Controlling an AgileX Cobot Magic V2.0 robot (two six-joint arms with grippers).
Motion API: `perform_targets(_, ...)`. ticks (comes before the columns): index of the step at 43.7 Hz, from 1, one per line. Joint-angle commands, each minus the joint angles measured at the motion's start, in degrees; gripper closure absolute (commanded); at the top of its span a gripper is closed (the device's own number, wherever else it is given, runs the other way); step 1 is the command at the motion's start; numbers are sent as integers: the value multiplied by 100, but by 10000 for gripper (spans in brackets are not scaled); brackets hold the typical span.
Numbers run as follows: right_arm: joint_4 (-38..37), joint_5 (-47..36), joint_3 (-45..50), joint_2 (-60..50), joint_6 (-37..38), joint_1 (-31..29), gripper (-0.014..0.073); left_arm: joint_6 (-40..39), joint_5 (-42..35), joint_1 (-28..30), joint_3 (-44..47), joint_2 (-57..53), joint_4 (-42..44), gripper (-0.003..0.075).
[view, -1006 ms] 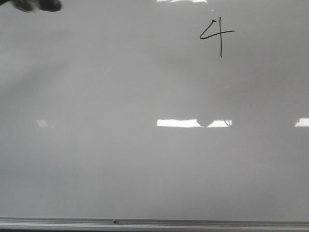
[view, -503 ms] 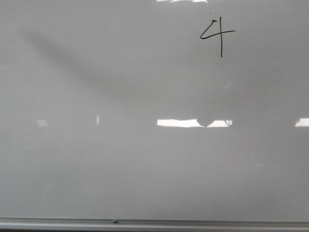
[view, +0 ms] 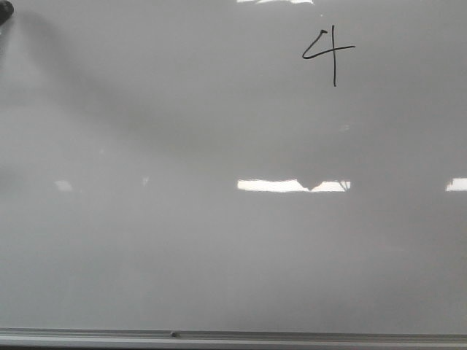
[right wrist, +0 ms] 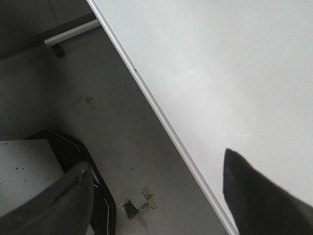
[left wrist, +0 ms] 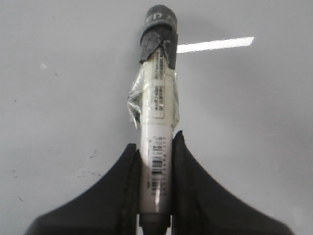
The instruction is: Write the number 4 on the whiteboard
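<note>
A small black hand-drawn number 4 (view: 328, 52) stands near the upper right of the glossy whiteboard (view: 219, 248). A grey frame strip (view: 233, 337) runs along the board's lower edge. My left gripper (left wrist: 155, 147) is shut on a white marker (left wrist: 157, 132) with a dark cap end (left wrist: 159, 19), held over the board; only a dark bit of it (view: 4, 10) shows at the front view's upper left corner. My right gripper (right wrist: 156, 171) is open and empty, over the board's edge (right wrist: 161, 122) and the floor; it is out of the front view.
The right wrist view shows grey floor (right wrist: 112, 112) beside the board, a black-edged stand base (right wrist: 93, 186), a metal bar (right wrist: 68, 35) and tape scraps (right wrist: 139, 205). Bright light reflections (view: 292, 185) lie across the board.
The dark left gripper tip at the upper left left the front view half a second ago and now shows again at the corner. The 4 is unchanged.
</note>
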Motion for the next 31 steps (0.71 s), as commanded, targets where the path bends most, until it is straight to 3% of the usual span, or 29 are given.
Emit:
perform_targets(1,142,-255,-176,-48,17,-10,25,-51,-664,15,-139,67,-53,703)
perform_targets(13,142,-256,-176,-48,17,-10,25,-51,-625,15,-139,484,-53,671)
perform_targets(27,142,-344,-176,-48,21,-10,25,-51,-639,15,-139,642,-53,409)
perform_targets(31,142,-541,-176,-48,284,-10,25,-51,-456,15,-153,503,-53,365)
